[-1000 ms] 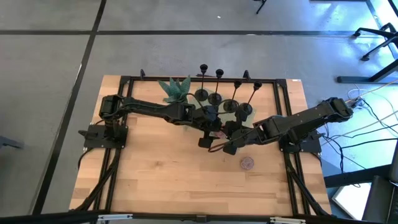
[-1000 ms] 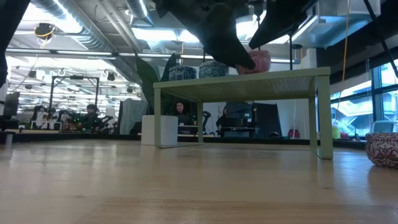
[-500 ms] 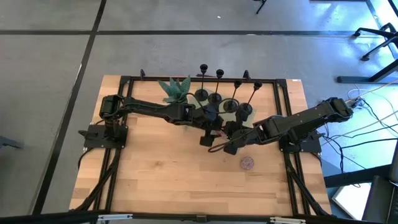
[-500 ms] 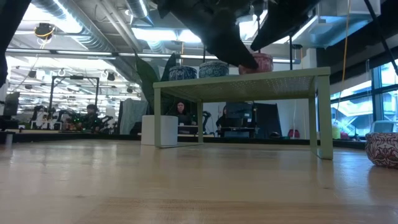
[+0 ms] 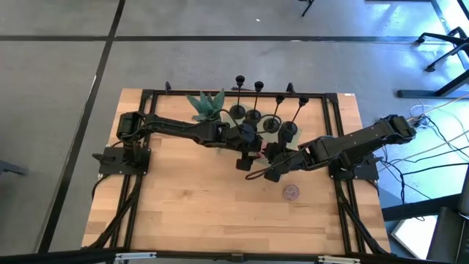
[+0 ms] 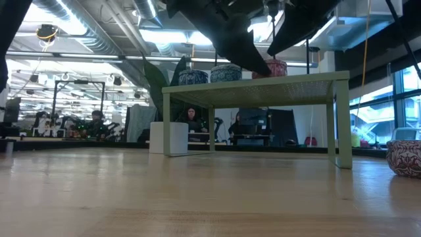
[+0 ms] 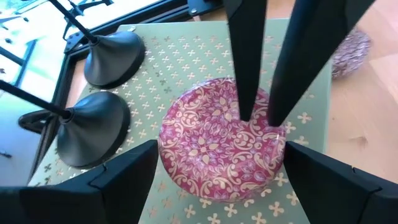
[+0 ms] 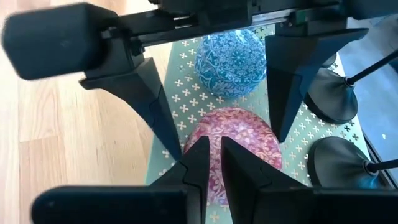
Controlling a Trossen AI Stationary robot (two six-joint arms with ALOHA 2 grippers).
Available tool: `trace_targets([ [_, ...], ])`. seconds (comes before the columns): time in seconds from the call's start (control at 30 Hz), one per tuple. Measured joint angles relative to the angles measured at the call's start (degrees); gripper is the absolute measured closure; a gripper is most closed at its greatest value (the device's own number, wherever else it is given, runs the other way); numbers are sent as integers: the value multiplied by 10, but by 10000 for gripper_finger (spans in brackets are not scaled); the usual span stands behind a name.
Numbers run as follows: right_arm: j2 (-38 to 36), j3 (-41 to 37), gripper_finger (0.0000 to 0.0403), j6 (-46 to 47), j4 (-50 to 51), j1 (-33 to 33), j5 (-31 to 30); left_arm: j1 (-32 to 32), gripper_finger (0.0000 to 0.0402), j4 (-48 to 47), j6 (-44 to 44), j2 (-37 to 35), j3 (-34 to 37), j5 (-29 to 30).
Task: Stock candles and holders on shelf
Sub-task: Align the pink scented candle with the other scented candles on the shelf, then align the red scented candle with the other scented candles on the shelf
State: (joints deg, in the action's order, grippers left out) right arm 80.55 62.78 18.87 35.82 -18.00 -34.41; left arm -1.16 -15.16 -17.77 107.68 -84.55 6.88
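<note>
One pink-red candle (image 5: 292, 192) lies on the wooden tabletop (image 5: 198, 205), near right. On the shelf (image 6: 263, 89), the left gripper (image 7: 214, 165) straddles another pink-red candle (image 7: 221, 146), fingers apart. The right gripper (image 8: 211, 168), fingers nearly together, hovers just above its top. Blue candles (image 6: 209, 74) sit leftward; holders (image 5: 264, 117) stand farthest.
</note>
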Motion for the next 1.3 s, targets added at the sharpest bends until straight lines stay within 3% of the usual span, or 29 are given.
trace_targets([
  [0.2, -2, 0, 359, -2, 0, -1, -11, 11, 61, -5, -21, -26, 1, 70],
  [0.4, -15, 0, 359, 4, -2, -2, -14, 28, 62, -40, -18, -82, 1, 42],
  [0.7, -54, 0, 359, 16, -17, -52, 25, 81, 62, -231, 67, -218, 1, 40],
  [0.87, -66, 0, 359, -74, -80, -69, 86, 118, 61, -308, 133, -297, 1, 43],
  [0.97, -65, 0, 359, -109, -141, -65, 108, 145, 61, -335, 162, -334, 1, 78],
  [1.13, -62, 1, 356, -116, -229, -39, 194, 191, 61, -367, 204, -362, 1, 172],
  [1.3, -62, 1, 337, -168, -243, -32, 196, 223, 61, -410, 246, -361, 1, 218],
])
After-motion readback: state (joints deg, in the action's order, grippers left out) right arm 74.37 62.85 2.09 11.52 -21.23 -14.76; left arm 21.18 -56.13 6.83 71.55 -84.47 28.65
